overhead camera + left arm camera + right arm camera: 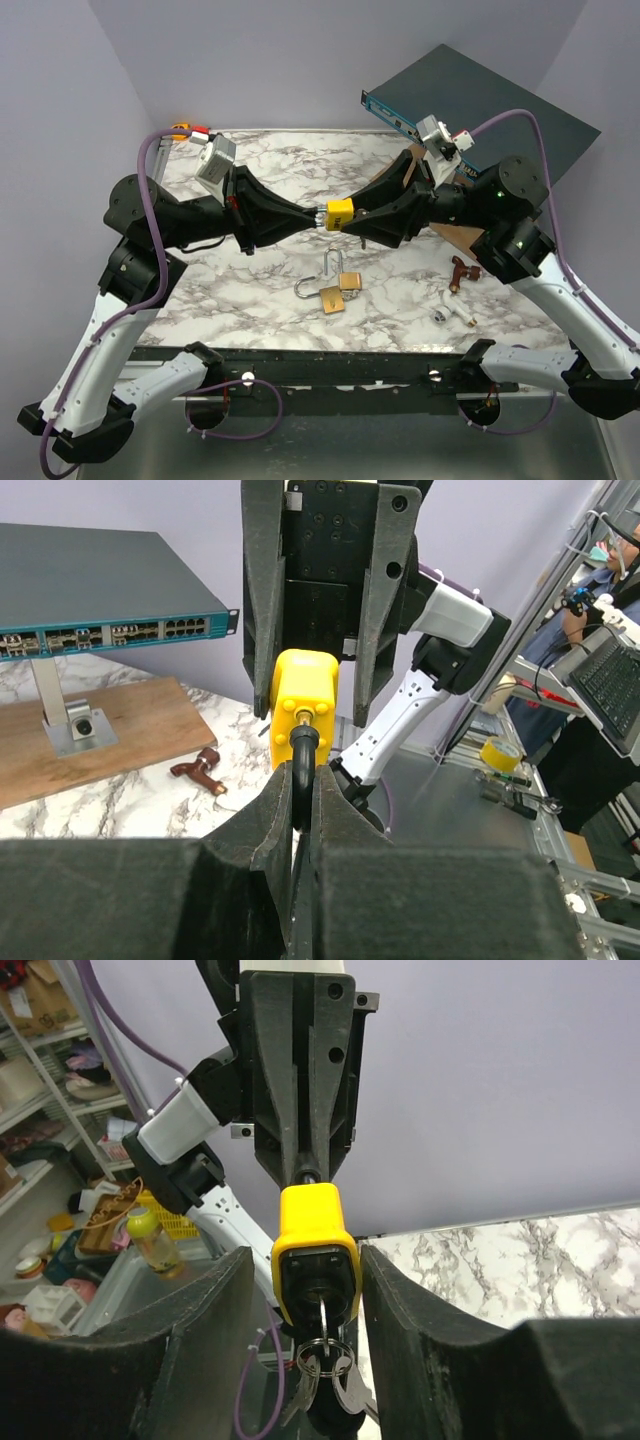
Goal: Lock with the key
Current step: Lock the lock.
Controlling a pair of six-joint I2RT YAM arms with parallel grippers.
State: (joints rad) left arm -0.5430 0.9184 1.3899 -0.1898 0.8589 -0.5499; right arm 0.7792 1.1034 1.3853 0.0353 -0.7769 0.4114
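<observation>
The left gripper (318, 217) was clamped fully shut on the black shackle (303, 745) of the yellow padlock (340, 212), holding it in the air above the marble table (270, 170). A key (322, 1312) sat in the keyhole with spare keys hanging from its ring (325, 1358). The right gripper (352, 216) straddled the lock body, jaws about half open, one finger apparently touching and a gap on the other side. An off-centre squeeze would likely twist the lock on its thin shackle. The fingers could also snag the dangling keys, and a slip would drop the lock near the brass padlocks (335, 295).
</observation>
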